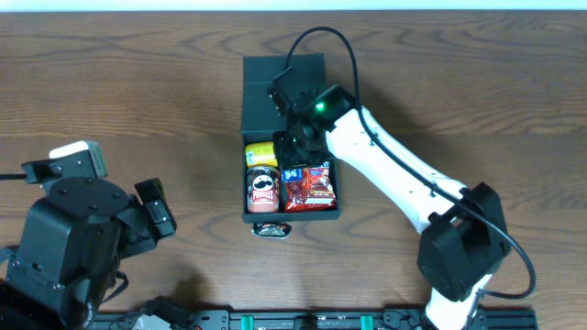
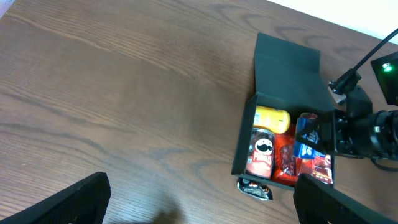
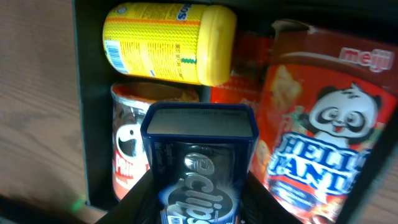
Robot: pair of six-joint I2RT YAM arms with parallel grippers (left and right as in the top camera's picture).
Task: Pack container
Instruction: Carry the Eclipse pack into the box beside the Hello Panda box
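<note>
Blue Eclipse gum pack (image 3: 199, 168) clamped in right gripper (image 3: 200, 198) over dark square cardboard container (image 3: 81, 106). Overhead, unlike right wrist, shows dark foil wrapper (image 1: 271, 230) at container's six o'clock; left gripper (image 2: 202, 202) spread wide.

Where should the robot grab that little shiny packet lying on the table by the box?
Pinch the little packet across its narrow middle, coming straight down from above. It lies flat on the table close beside the container's front wall, so a sideways approach would likely bump it.

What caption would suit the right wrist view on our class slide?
Right gripper holds a blue gum pack over the box holding a yellow can, a crisp can and panda biscuits.
</note>
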